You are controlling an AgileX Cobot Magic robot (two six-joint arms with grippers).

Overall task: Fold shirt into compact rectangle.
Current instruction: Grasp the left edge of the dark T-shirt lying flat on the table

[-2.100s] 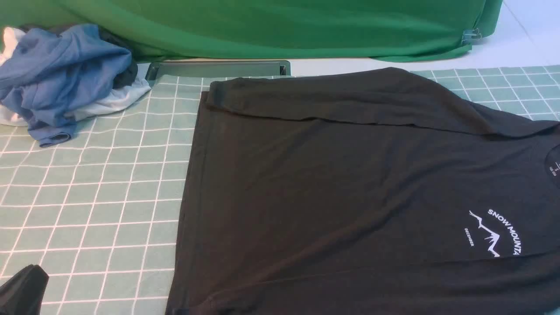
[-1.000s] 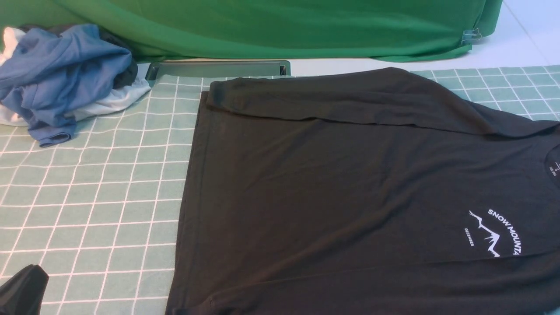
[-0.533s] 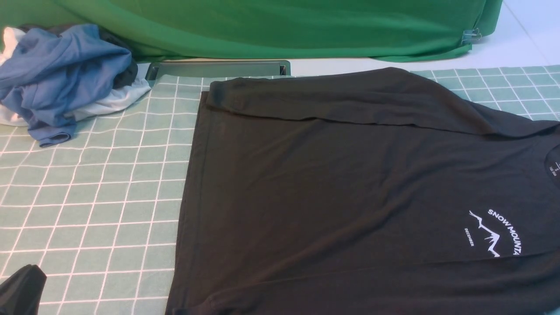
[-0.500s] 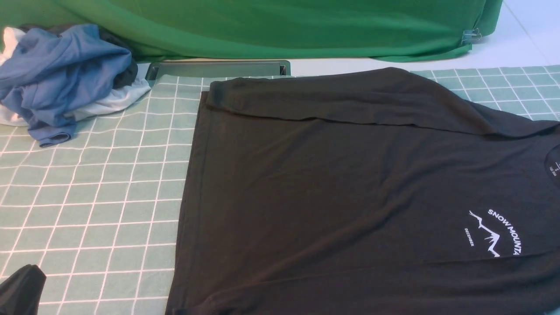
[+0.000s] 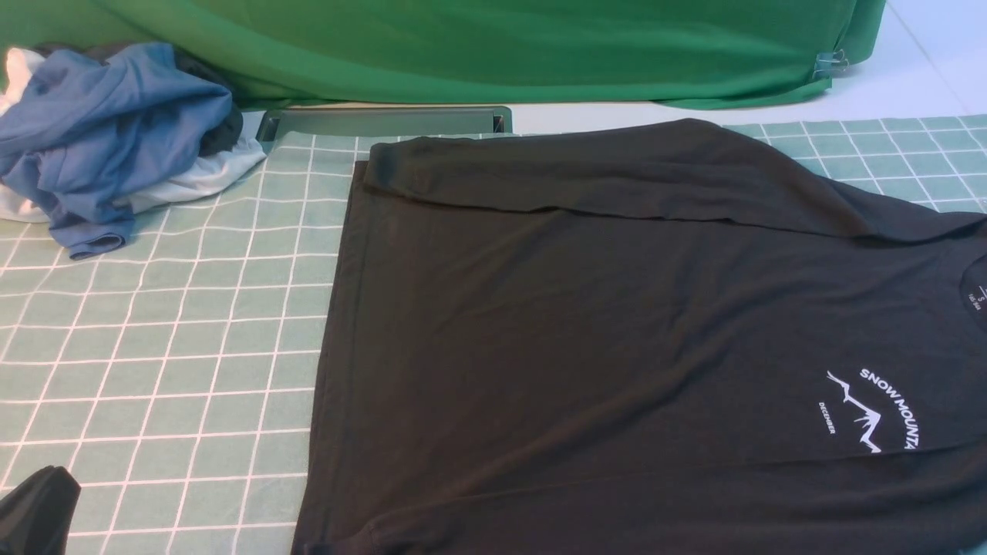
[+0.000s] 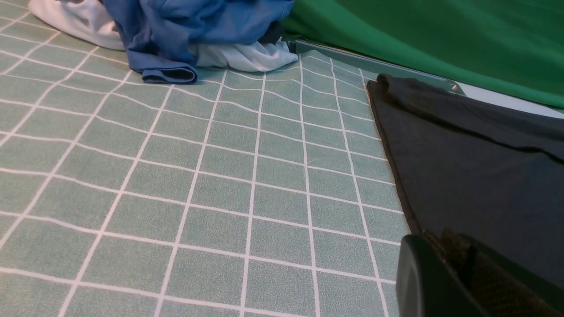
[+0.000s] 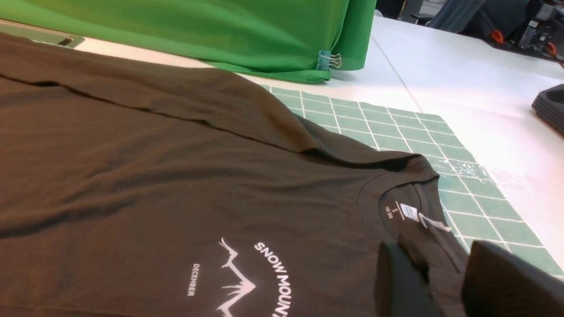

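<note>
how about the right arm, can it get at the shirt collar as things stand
Probably yes: the right tool hovers open just beside the collar of the shirt, with nothing lying between them.

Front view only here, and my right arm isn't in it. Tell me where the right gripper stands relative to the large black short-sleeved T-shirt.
Observer: The right gripper is at the large black short-sleeved T-shirt's shoulder edge, beside the collar, jaws parted.
Operator: Report the left one.
Observer: The left gripper is shut above the bare mat left of the shirt; it pinches no fabric.
Operator: Name what lies past my right edge.
Observer: A black ridged object sits on the white table beyond the green checked mat.
</note>
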